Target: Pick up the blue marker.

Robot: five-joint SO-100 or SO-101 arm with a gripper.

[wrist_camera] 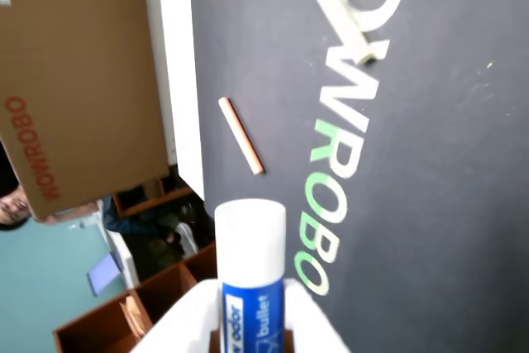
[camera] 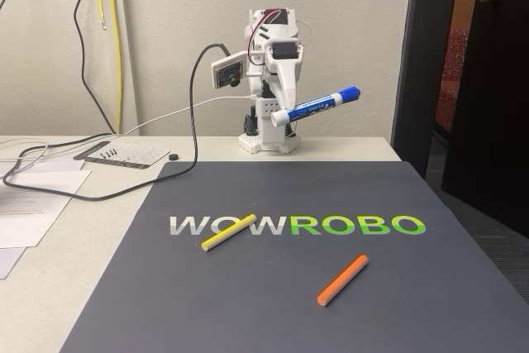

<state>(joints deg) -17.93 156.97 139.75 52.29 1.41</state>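
The blue marker [camera: 318, 106], thick with a blue cap and a white barrel bearing a blue label, is held in the air at the back of the table, tilted up to the right. My white gripper [camera: 283, 116] is shut on its white end, with the arm folded back near its base. In the wrist view the marker's barrel [wrist_camera: 250, 266] sticks up from between my white fingers [wrist_camera: 183, 321] at the bottom edge, high over the dark mat.
A dark mat [camera: 273, 287] with WOWROBO lettering covers the table front. A thin yellow stick [camera: 228, 232] lies on the letters and a thin orange stick [camera: 342, 279] to its right. Papers and black cables [camera: 50, 179] lie left. A cardboard box [wrist_camera: 74, 80] stands beyond the table edge.
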